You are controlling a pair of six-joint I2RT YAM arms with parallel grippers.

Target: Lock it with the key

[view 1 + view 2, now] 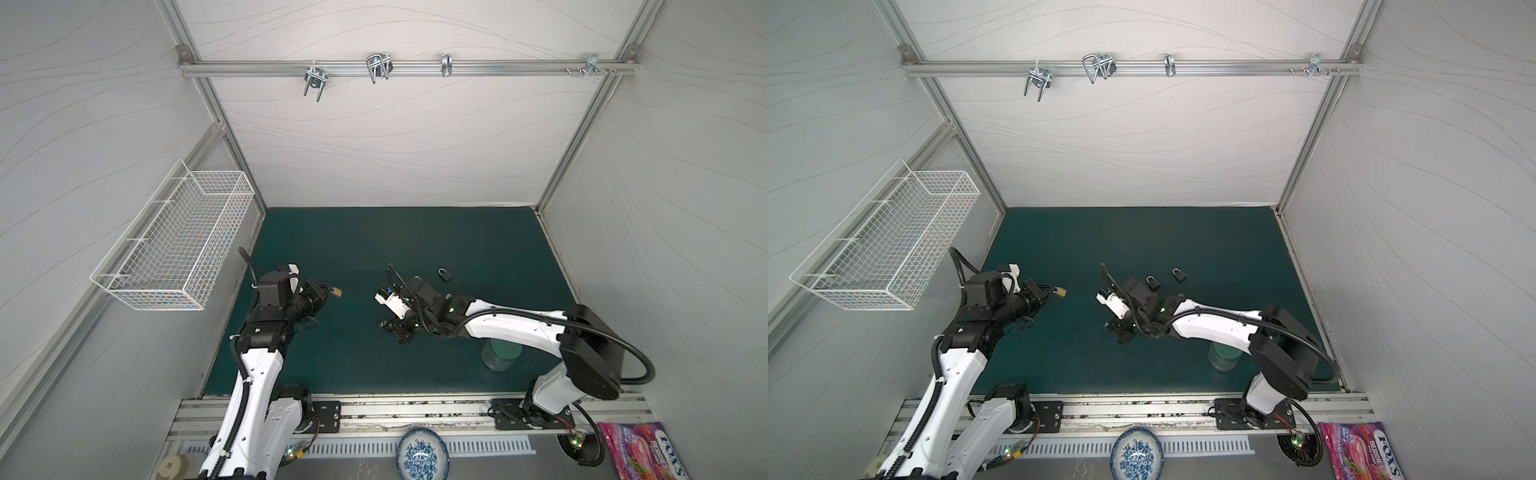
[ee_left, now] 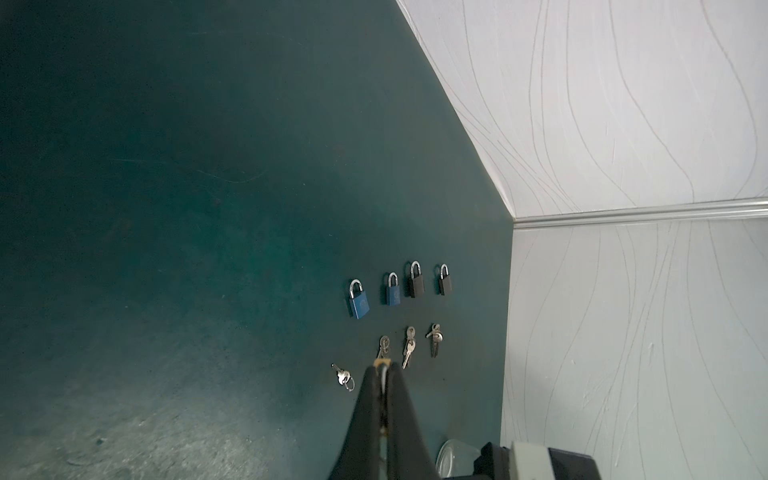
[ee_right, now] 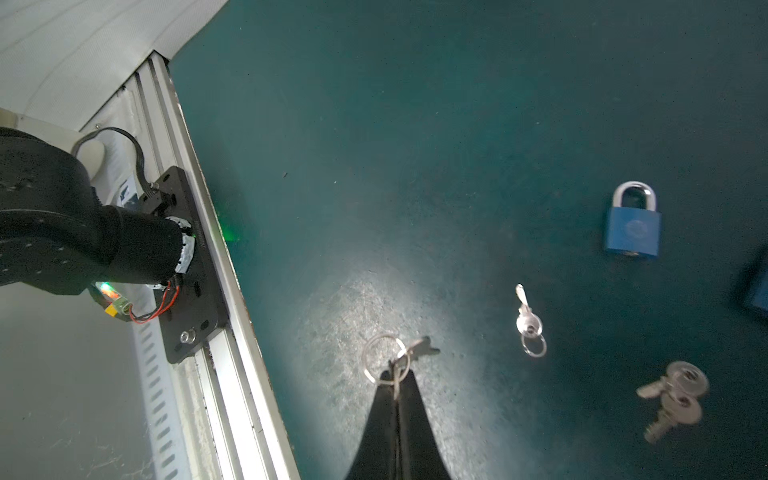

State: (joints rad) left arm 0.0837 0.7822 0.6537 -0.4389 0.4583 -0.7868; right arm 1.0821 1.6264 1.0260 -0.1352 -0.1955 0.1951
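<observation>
Left claw is clamped on brass lock, held off the desk, left of centre. Right claw is pinched on key, ring hung at its tip, well apart from the brass lock. 4 more are laid in a row on the desk: 2 blue locks, 2 black locks. Loose keys are laid beside them.

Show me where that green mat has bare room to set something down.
The far third of the mat, to the back wall, is bare; so is the near strip along the front rail, left of the jar. Padlocks and keys crowd around the right arm.
</observation>
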